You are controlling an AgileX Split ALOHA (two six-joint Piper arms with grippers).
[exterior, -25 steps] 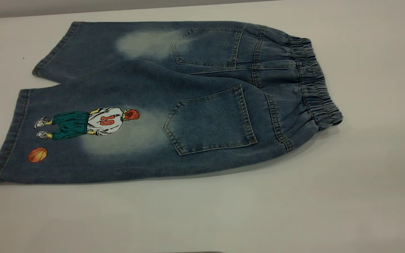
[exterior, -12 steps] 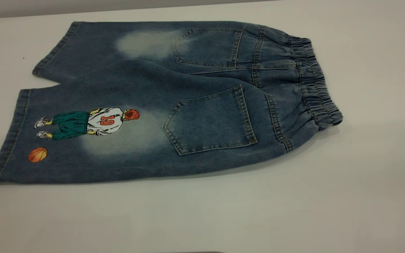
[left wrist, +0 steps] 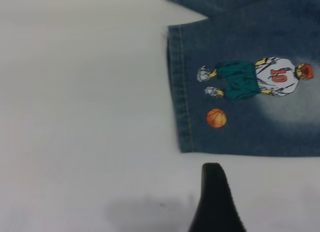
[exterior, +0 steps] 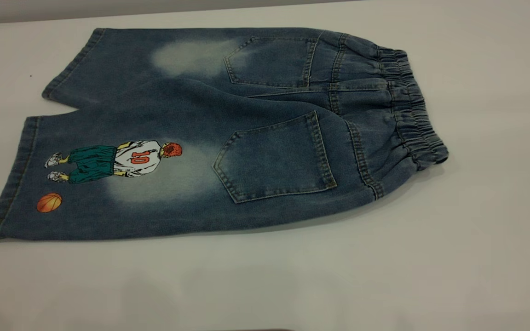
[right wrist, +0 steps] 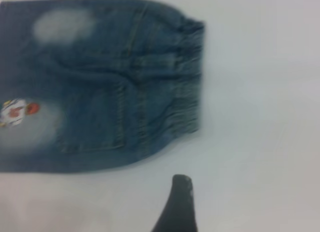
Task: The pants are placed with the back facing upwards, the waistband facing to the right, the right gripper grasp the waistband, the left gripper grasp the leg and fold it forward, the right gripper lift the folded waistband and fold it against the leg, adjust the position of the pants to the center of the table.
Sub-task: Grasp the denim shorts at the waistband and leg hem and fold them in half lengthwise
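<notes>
The pants (exterior: 228,138), faded blue denim shorts, lie flat on the white table (exterior: 476,257) with both back pockets facing up. The gathered waistband (exterior: 412,110) points right. The leg (exterior: 108,184) with the number 10 player and the orange ball is the nearer one, at the left. Neither gripper shows in the exterior view. In the left wrist view, one black finger (left wrist: 215,202) of the left gripper (left wrist: 248,199) hovers over bare table just short of the leg's hem (left wrist: 180,91). In the right wrist view, the right gripper (right wrist: 225,202) shows one finger (right wrist: 179,207) over bare table near the waistband (right wrist: 187,81). Both grippers are open and empty.
The plain leg with a pale patch (exterior: 191,57) lies on the far side. White tabletop surrounds the pants, widest at the front and right. The table's far edge (exterior: 154,11) runs close behind the pants.
The pants have not moved. Faint shadows have spread over the table near its front edge.
</notes>
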